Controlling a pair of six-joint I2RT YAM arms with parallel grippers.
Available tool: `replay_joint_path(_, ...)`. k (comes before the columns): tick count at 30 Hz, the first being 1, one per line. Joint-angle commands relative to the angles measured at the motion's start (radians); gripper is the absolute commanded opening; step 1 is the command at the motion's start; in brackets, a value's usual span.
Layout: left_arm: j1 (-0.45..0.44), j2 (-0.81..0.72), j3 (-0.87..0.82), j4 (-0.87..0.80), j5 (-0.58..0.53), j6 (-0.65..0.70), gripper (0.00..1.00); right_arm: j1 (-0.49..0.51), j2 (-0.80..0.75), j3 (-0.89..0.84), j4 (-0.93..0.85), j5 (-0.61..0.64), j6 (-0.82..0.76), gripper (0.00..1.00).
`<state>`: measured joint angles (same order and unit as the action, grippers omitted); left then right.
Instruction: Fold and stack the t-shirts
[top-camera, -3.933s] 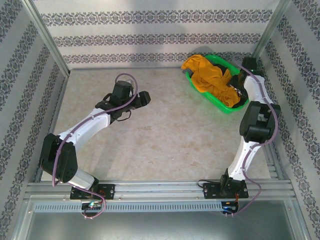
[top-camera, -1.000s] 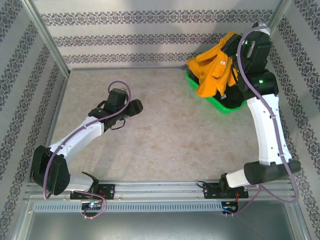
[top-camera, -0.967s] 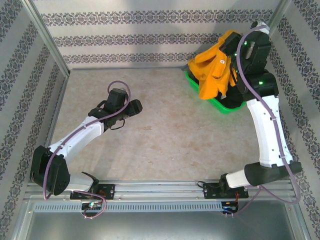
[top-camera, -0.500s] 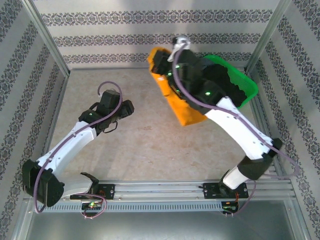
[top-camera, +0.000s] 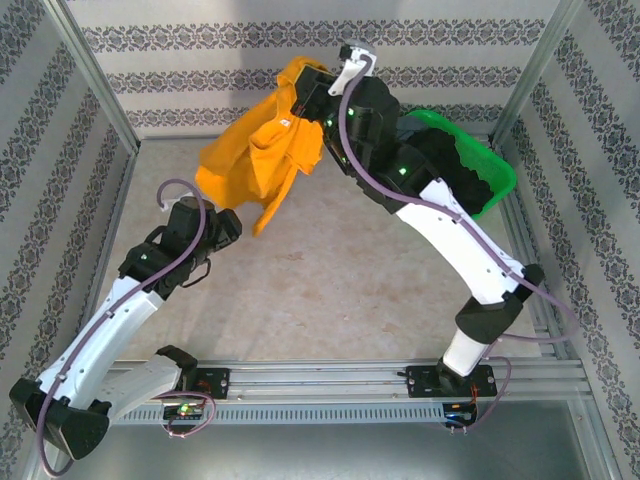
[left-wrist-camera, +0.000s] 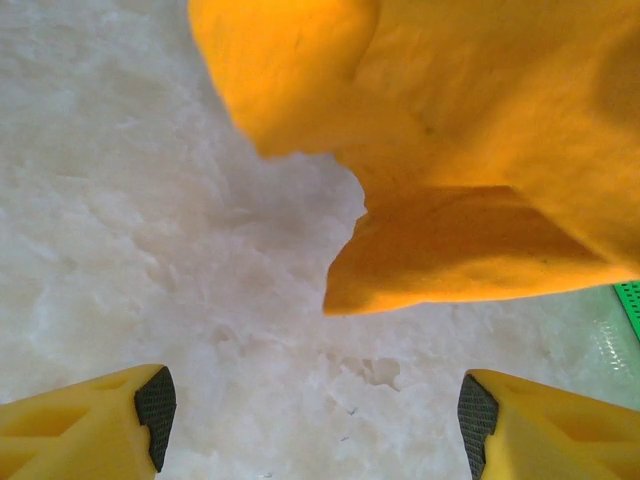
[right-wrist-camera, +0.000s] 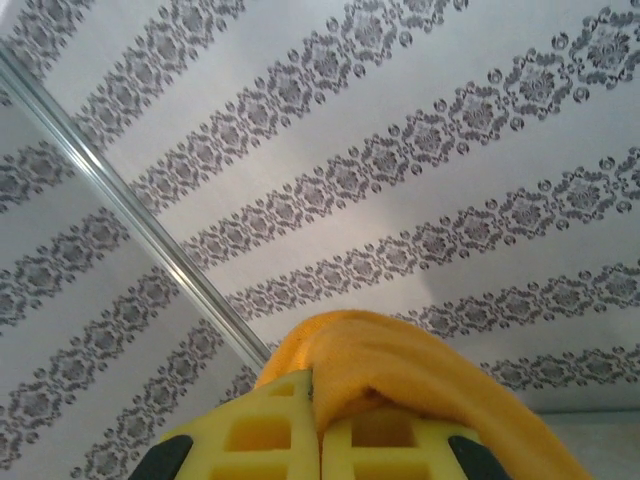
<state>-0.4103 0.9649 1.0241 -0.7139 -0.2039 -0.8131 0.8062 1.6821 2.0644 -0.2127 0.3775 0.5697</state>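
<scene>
- Orange-yellow t-shirt (top-camera: 255, 165): out of the green basket (top-camera: 497, 175), hanging in the air well to the left of it. Bunched, not spread. Low tip dangles over the table (top-camera: 330, 300); looks apart from it, can't be sure.
- Dark t-shirts (top-camera: 455, 165): heaped inside the basket. Can't tell how many.
- R gripper (top-camera: 303, 88): up high, left of the basket. Jaws closed on a fold at the shirt's top. Wrist cam shows cloth (right-wrist-camera: 400, 370) pinched between the two fingers, aimed at the patterned wall (right-wrist-camera: 450, 150).
- L gripper (top-camera: 222, 226): low, further left of the basket than the shirt, just by the hanging tip. Jaws wide, nothing in them. Wrist cam shows the cloth's corner (left-wrist-camera: 480, 150) ahead of the fingertips, not touching.
- Step, my read: 1st shirt is lifted clear and being brought to the open table left of the basket for laying flat. Folding not begun, no stack.
- Next calls for: L gripper takes a free corner or hem, one layer only. Both arms then draw apart to spread the cloth and lower it flat left of the basket.
- Snag: cloth is bunched, hard to tell hem from sleeve, so a wrong pick = twisted spread.
</scene>
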Motion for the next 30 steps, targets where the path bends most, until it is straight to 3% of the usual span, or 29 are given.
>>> replay_joint_path(1,0.011,-0.03,-0.005,-0.071,-0.049,-0.022,0.76,0.042,-0.086,-0.164,0.016,-0.021,0.015,0.0)
replay_joint_path(7,0.012,-0.029,-0.045,-0.067,-0.025,-0.058,0.76,0.139,-0.294,-0.688,-0.064,-0.125,0.067,0.0)
replay_joint_path(8,0.013,-0.025,-0.054,-0.063,-0.014,-0.066,0.76,0.147,-0.323,-0.754,-0.073,-0.141,0.075,0.05)
replay_joint_path(11,0.012,0.001,-0.081,-0.038,0.044,-0.088,0.76,0.153,-0.418,-0.917,-0.124,-0.127,0.093,0.55)
replay_joint_path(13,0.013,0.027,-0.104,-0.018,0.095,-0.112,0.78,0.144,-0.475,-0.972,-0.147,-0.075,0.079,0.68)
replay_joint_path(18,0.01,0.103,-0.191,0.118,0.24,-0.214,0.79,-0.002,-0.518,-1.04,-0.162,-0.083,0.109,0.69)
replay_joint_path(23,-0.04,0.227,-0.245,0.297,0.356,-0.352,0.81,-0.178,-0.42,-1.089,-0.136,-0.22,0.153,0.67)
replay_joint_path(30,-0.129,0.406,-0.271,0.531,0.378,-0.457,0.81,-0.228,-0.154,-0.996,-0.088,-0.377,0.083,0.67)
